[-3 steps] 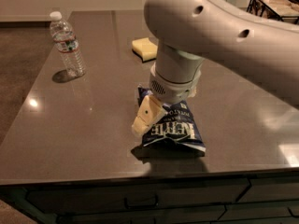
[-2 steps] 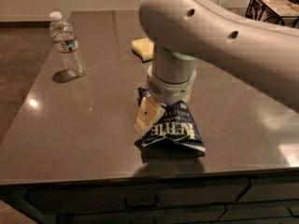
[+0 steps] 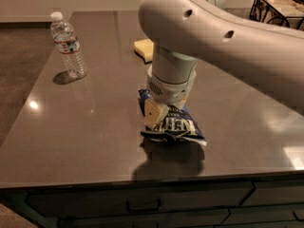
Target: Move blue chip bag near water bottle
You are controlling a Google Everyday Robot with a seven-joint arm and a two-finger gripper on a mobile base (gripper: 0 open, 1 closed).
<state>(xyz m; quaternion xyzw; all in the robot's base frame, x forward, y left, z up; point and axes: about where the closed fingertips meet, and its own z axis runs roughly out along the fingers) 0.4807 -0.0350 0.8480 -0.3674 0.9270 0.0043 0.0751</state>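
We see the tool (image 3: pixel 160 118) low over the front middle of the tabletop (image 3: pixel 80 132), hanging straight down from the thick white arm (image 3: pixel 223 32) that reaches in from the upper right. It is closing on the blue chip bag (image 3: pixel 179 126). One cream-coloured finger (image 3: pixel 154 114) presses flat against the bag's left face, and the bag's top disappears under the round white wrist. The other finger is mostly hidden behind the wrist, so we can barely see it.

The bag lies crumpled and roughly flat beneath the wrist. Its white bottom edge is just above its dark reflection in the glossy brown surface, and we cannot tell whether that edge touches the tabletop. White block lettering runs across the navy front, but the finger covers part of it and the rest is too smeared for us to read a brand name.

The water bottle (image 3: pixel 69 44) stands upright near the tabletop's far left corner, well apart from the bag. It has a white cap on top and a thin label band with red around its ribbed, clear body. We cannot make out any words on that band.

A pale yellow sponge (image 3: pixel 143 50) lies farther back, partly hidden behind the arm. A black wire basket (image 3: pixel 266 11) sits at the upper right. Dark drawer fronts (image 3: pixel 142 205) run below the tabletop's front edge.
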